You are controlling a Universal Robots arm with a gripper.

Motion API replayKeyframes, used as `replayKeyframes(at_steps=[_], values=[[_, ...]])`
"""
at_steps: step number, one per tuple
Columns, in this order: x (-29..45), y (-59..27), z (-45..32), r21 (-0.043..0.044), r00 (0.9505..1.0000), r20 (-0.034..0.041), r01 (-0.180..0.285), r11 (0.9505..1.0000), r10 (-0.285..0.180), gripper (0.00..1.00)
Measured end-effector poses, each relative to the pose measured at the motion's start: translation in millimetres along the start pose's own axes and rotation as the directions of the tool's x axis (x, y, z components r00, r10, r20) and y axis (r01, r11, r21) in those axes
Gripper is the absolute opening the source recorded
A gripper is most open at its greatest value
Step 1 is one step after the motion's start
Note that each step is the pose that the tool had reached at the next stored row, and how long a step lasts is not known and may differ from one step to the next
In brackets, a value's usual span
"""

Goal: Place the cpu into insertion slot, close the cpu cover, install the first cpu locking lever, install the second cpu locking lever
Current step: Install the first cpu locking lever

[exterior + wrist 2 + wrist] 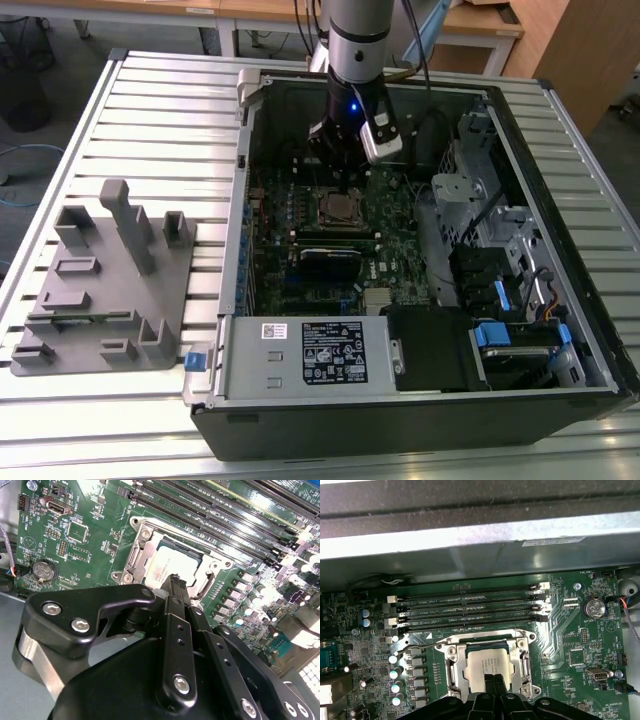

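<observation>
Sitting in the insertion slot on the green motherboard, the cpu shows its silver face through the window of the cpu cover, which lies flat around it. From my console I see the claw pinched shut and empty, tips over the cpu's edge, inside the open computer case on the slatted tabletop.

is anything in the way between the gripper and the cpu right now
Nothing visible. In the first wrist view the gripper hangs right at the bare face of the cpu, which lies in the insertion slot. The cpu cover frames the chip, but its window leaves the face open.
</observation>
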State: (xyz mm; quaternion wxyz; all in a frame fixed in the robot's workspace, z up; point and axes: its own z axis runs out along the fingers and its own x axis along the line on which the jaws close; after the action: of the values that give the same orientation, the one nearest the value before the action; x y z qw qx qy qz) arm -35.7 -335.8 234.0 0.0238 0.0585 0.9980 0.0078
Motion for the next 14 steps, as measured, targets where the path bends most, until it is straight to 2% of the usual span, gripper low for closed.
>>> replayKeyframes(at_steps=[5,14], values=[[-0.1,0.0,-1.5,0.0001,1.0000,0.0000,0.000,1.0000,0.000,0.10],[-0.4,0.2,-9.0,0.0001,1.0000,0.0000,0.000,1.0000,0.000,0.10]])
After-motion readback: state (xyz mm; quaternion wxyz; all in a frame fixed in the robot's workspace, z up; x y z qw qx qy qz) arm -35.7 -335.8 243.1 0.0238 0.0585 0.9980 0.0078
